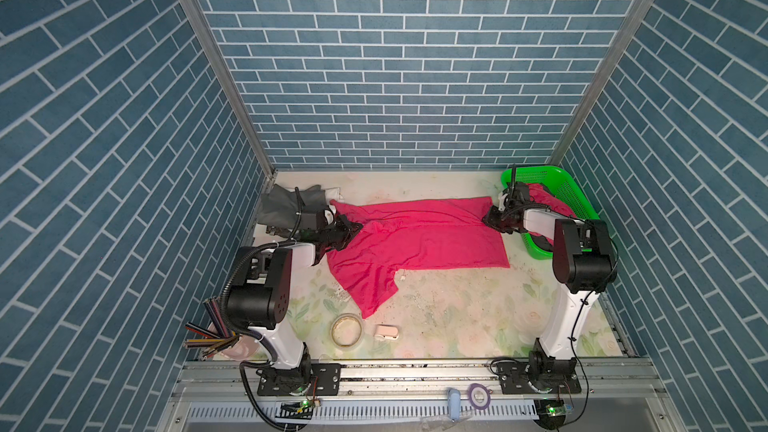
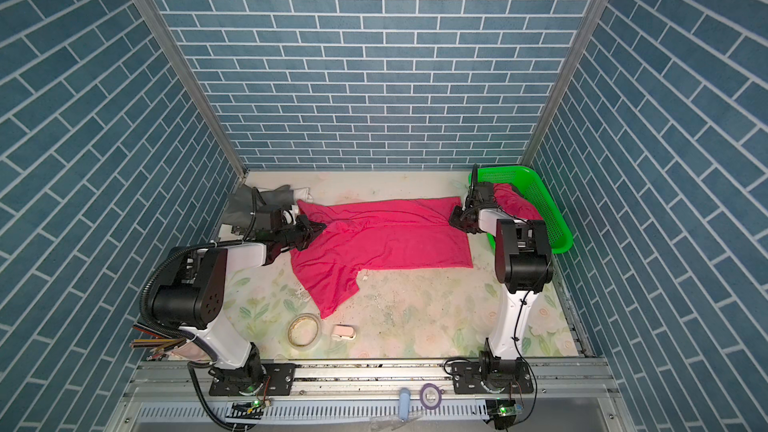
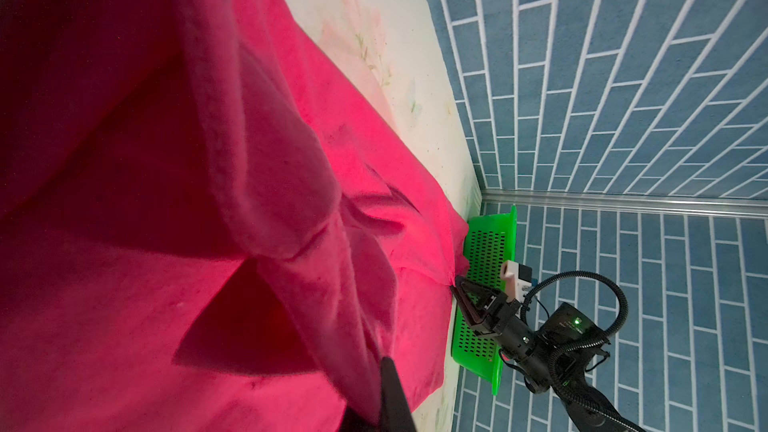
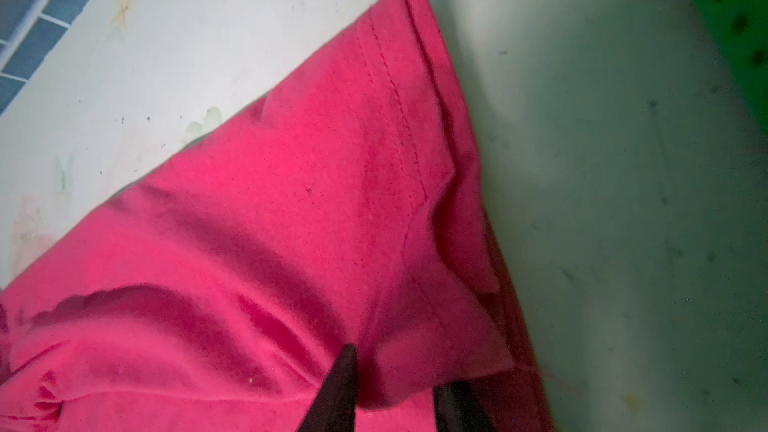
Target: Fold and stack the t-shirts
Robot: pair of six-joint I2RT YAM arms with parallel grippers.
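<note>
The left gripper (image 1: 356, 227) clamps its fingers (image 3: 392, 392) on the pink t-shirt (image 1: 424, 238), holding it lifted off the counter (image 1: 457, 313) — the right gripper (image 4: 397, 371) fingers (image 4: 338, 388) stand apart, hem corner between them, probably to let it settle.

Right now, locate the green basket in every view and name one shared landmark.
Top view: green basket in the far right corner of the table.
Top view: basket in that same corner.
Left wrist: basket beyond the far end of the magenta t-shirt.
Right wrist: blurred basket mesh across bare table from the t-shirt's hem.
Shared landmark: the t-shirt's hemmed end nearest the basket.
</note>
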